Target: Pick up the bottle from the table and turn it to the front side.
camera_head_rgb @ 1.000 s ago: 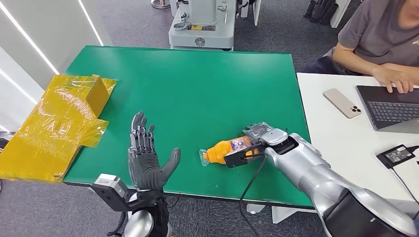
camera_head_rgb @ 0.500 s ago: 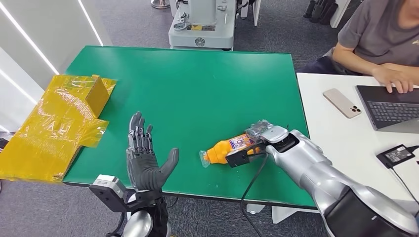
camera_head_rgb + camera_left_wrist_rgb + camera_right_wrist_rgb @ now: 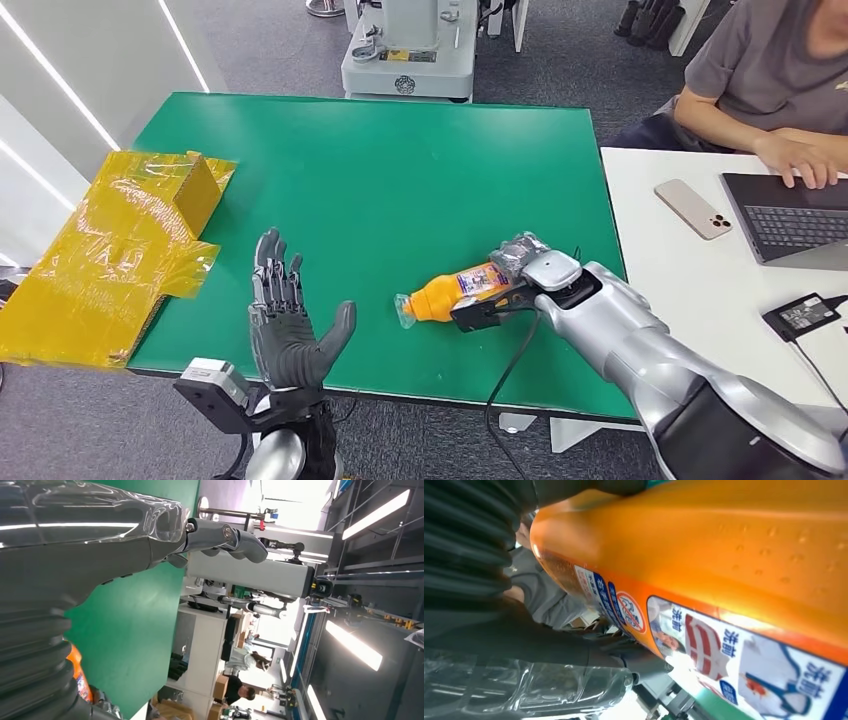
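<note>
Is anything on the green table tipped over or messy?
Yes. The orange bottle is on its side instead of standing, with the right hand gripping its end. Nothing looks spilled. The yellow wrapped box hangs over the green table edge.

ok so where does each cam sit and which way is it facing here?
Head view: high on the body, facing forward and down at the green table; both arms show, left hand raised with fingers apart, right hand on the orange bottle.
Left wrist view: behind the left hand, looking along the table into the room.
Right wrist view: behind the right hand, pressed close to the bottle's label.
Shared: all three show the bottle; head and left wrist views share the table.
</note>
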